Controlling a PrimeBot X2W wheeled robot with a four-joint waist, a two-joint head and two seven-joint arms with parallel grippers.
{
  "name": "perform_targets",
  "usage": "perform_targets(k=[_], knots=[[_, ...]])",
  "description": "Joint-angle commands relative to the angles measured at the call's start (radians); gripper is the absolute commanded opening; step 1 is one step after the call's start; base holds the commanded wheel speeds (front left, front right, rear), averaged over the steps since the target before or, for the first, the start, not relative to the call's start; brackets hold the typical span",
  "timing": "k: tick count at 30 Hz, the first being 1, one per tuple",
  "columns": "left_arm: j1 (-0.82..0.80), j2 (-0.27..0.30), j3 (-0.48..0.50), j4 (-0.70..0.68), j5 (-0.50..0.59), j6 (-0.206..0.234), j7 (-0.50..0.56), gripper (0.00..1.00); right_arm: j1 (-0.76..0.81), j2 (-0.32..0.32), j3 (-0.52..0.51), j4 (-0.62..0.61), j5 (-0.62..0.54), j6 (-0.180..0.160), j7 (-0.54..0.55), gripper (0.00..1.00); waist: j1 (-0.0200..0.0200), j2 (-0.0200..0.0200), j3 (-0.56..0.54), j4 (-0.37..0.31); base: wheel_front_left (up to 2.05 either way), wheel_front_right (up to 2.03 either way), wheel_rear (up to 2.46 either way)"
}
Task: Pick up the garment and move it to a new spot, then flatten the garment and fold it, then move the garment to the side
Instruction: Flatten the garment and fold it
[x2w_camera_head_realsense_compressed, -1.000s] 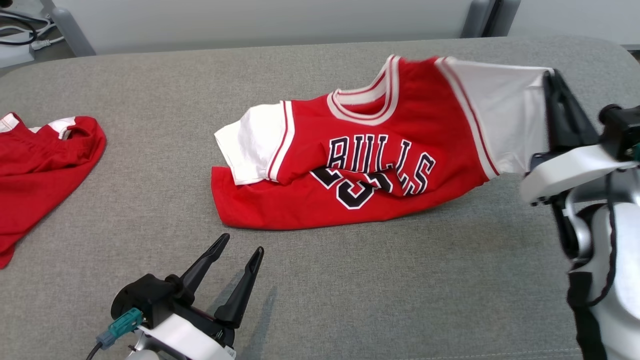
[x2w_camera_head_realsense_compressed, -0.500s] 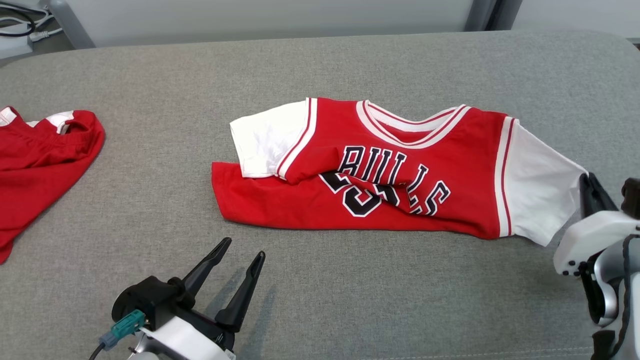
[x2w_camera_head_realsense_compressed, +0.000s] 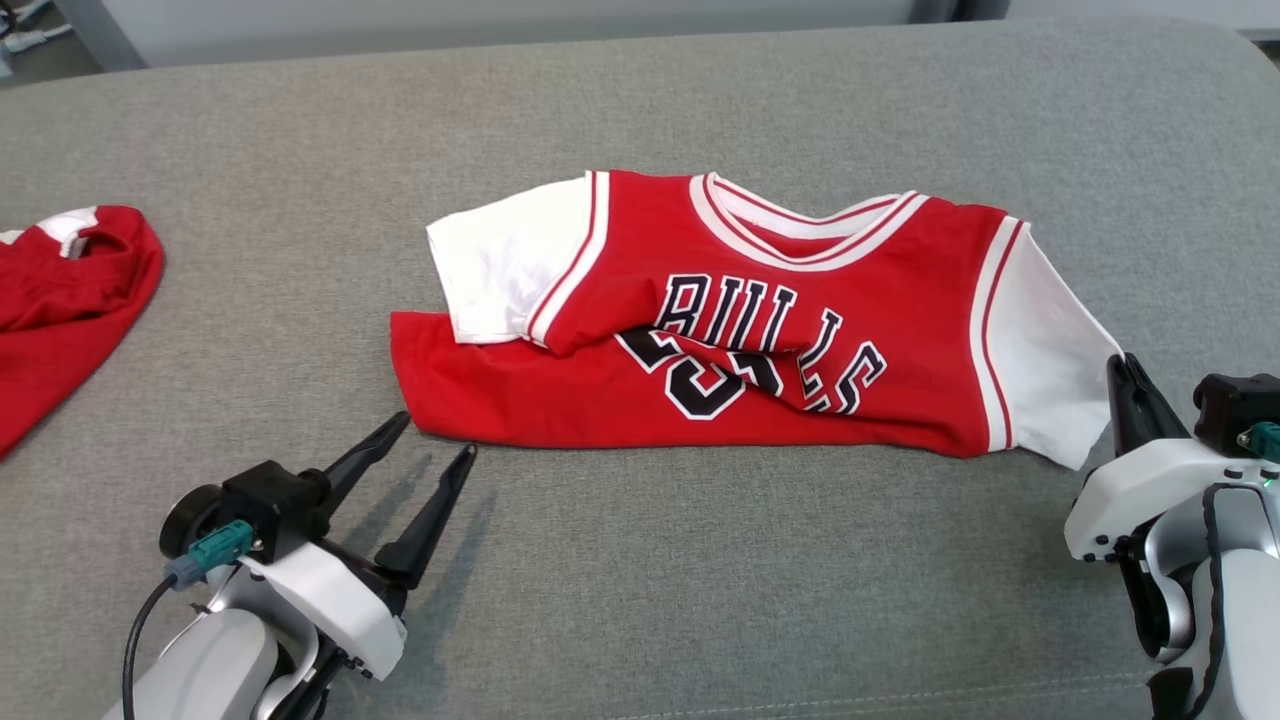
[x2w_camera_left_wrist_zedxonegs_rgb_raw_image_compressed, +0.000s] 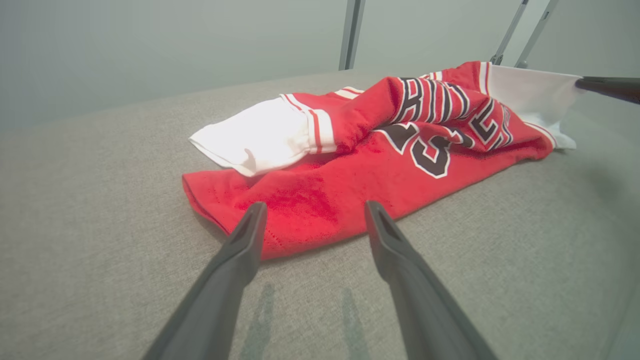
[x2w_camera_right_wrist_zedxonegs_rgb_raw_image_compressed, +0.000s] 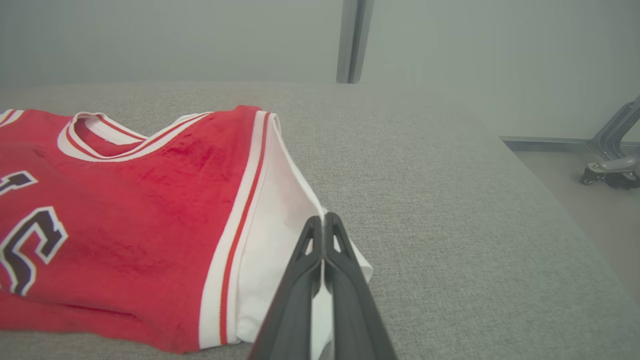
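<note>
The left end effector (x2w_camera_head_realsense_compressed: 437, 433) hovers low with fingers spread wide, while the right end effector (x2w_camera_head_realsense_compressed: 1118, 366) is pinched shut.

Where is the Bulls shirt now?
In the head view the Bulls shirt lies in the middle of the grey table, one white sleeve pinched by the right gripper.

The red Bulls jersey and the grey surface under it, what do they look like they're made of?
The jersey looks like soft, matte knit cloth, perhaps cotton or a blend: it creases and bunches, and the collar has ribbed striped trim. The grey surface looks like matte woven upholstery fabric: a fine heathered weave shows, with a stitched seam near the front edge.
</note>
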Motion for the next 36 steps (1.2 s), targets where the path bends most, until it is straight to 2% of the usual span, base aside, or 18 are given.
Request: perform_targets(k=[1, 12, 17, 22, 23, 24, 26, 29, 36], knots=[[-0.056, 0.040, 0.021, 0.017, -0.017, -0.004, -0.006, 1.00, -0.027, -0.009, 0.032, -0.022, 0.011, 0.000, -0.021, 0.00, 0.0000, 0.0000, 0.016, -0.014, 0.00, 0.00, 0.00], [-0.102, 0.056, -0.008, 0.184, -0.088, -0.004, -0.006, 1.00, -0.045, -0.009, 0.103, -0.019, 0.043, 0.000, -0.061, 0.00, 0.0000, 0.0000, 0.063, -0.059, 0.00, 0.00, 0.00], [-0.131, 0.067, -0.022, 0.189, -0.129, -0.004, -0.006, 1.00, -0.051, -0.009, 0.135, -0.025, 0.066, 0.000, -0.074, 0.00, 0.0000, 0.0000, 0.084, -0.077, 0.00, 0.00, 0.00], [-0.152, 0.092, -0.086, 0.127, -0.203, -0.004, -0.006, 1.00, -0.052, -0.009, 0.172, -0.018, 0.092, 0.000, -0.092, 0.00, 0.0000, 0.0000, 0.099, -0.090, 0.00, 0.00, 0.00], [-0.157, 0.102, -0.110, 0.112, -0.214, -0.004, -0.006, 0.76, -0.053, -0.009, 0.181, -0.016, 0.095, 0.000, -0.095, 0.00, 0.0000, 0.0000, 0.101, -0.092, 0.00, 0.00, 0.00], [-0.159, 0.108, -0.140, 0.091, -0.240, -0.004, -0.006, 0.00, -0.055, -0.009, 0.190, -0.015, 0.099, 0.000, -0.099, 0.00, 0.0000, 0.0000, 0.102, -0.093, 0.00, 0.00, 0.00], [-0.176, 0.127, -0.176, 0.059, -0.287, -0.004, -0.006, 0.00, -0.060, -0.009, 0.204, -0.013, 0.104, 0.000, -0.103, 0.00, 0.0000, 0.0000, 0.102, -0.094, 0.00, 0.00, 0.00], [-0.204, 0.153, -0.173, -0.007, -0.339, -0.004, -0.006, 0.00, -0.067, -0.009, 0.213, -0.011, 0.109, 0.000, -0.108, 0.00, 0.0000, 0.0000, 0.094, -0.090, 0.00, 0.00, 0.00], [-0.216, 0.202, -0.077, -0.121, -0.354, -0.004, -0.006, 0.00, -0.069, -0.009, 0.215, 0.007, 0.120, 0.000, -0.125, 0.00, 0.0000, 0.0000, 0.055, -0.065, 0.00, 0.00, 0.00]])
